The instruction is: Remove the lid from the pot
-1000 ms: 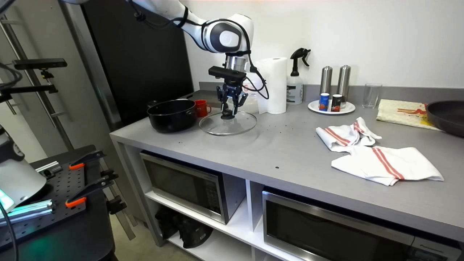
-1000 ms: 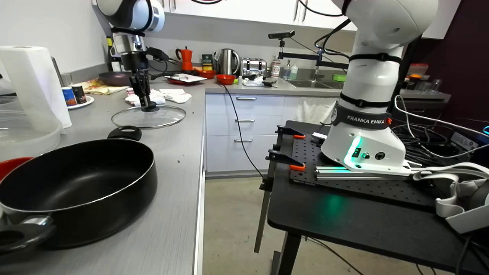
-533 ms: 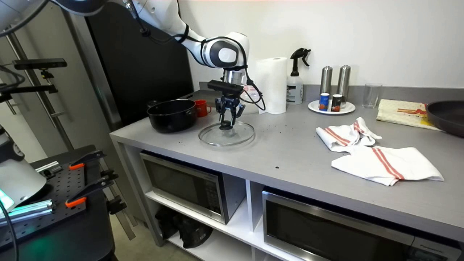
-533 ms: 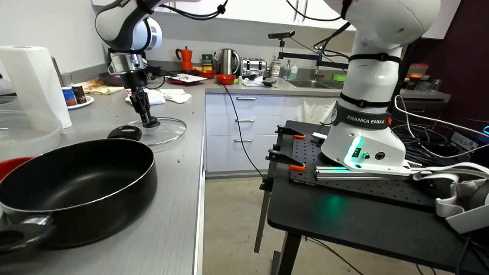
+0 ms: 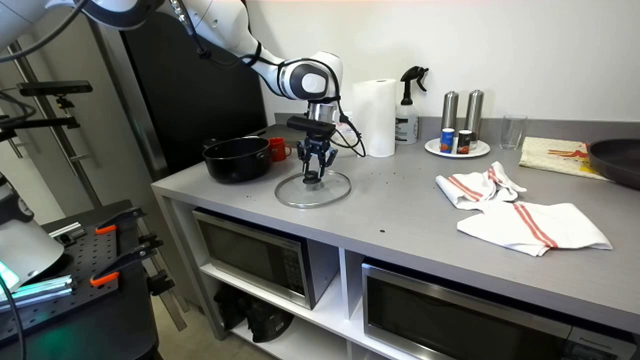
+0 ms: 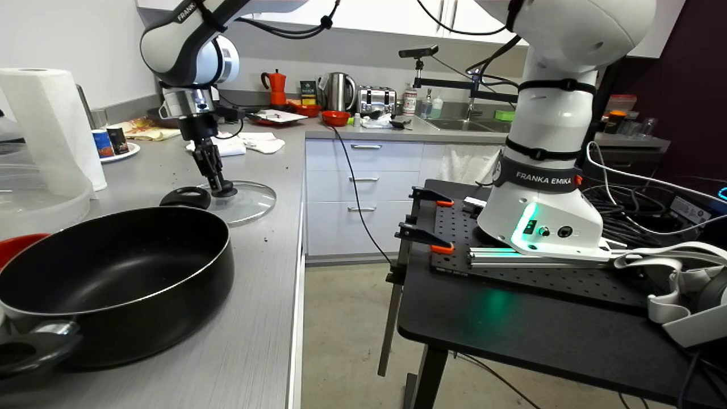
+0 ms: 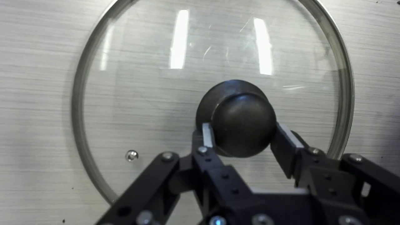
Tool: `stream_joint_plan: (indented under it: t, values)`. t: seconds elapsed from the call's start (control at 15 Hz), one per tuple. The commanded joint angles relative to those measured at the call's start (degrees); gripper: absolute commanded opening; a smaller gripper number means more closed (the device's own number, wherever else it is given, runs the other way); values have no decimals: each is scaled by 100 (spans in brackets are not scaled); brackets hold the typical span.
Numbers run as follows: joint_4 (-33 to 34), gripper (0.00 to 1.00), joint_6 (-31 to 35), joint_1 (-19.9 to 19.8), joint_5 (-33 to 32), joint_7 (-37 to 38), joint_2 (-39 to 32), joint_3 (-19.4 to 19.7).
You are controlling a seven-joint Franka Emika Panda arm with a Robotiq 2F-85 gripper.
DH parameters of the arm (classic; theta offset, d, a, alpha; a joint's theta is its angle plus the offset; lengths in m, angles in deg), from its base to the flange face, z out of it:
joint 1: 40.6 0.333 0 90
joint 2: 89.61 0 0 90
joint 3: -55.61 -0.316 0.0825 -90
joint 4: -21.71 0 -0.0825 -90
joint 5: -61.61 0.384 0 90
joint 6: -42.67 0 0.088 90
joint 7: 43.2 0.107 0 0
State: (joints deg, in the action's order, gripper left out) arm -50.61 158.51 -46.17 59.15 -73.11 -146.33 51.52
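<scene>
Lid (image 5: 320, 195): glass, metal rim, level, off the pot, at or just over the counter (image 5: 400, 210); can't tell if the rim touches. Dark centre knob (image 7: 243, 117) held in the pincer (image 7: 244, 132), pads (image 7: 207, 135) against opposite sides. Pot (image 5: 237, 165): black, uncovered, upright on the counter, near the lid but apart. In an exterior view its side handle (image 6: 186, 197) overlaps the lid's edge. Red mug (image 5: 278, 149) just beside pot. Behind lid: paper towel roll (image 5: 375, 117), upright, spray bottle (image 5: 407, 122) next to it. Farther along: white plate (image 5: 433, 148) with small shakers (image 5: 446, 141), tall metal cylinders (image 5: 474, 112) close by, drinking glass (image 5: 512, 132), patterned cloth (image 5: 552, 152), dark pan (image 5: 622, 160) partly out of view. Red-striped towels (image 5: 535, 225) nearer the front edge. Microwaves (image 5: 250, 255) underneath.
</scene>
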Motion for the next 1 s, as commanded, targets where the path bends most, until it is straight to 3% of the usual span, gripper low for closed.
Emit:
stream_joint_plan:
  t: [0.0, 0.07, 0.2, 0.4, 0.93]
  values:
    - [247, 43, -71, 51, -92, 103, -76, 0]
    - [264, 74, -73, 52, -90, 106, -83, -1]
    - [282, 80, -82, 55, -86, 111, -84, -2]
    - [339, 100, -78, 57, -79, 117, -71, -4]
    - [313, 100, -20, -6, -32, 26, -39, -50]
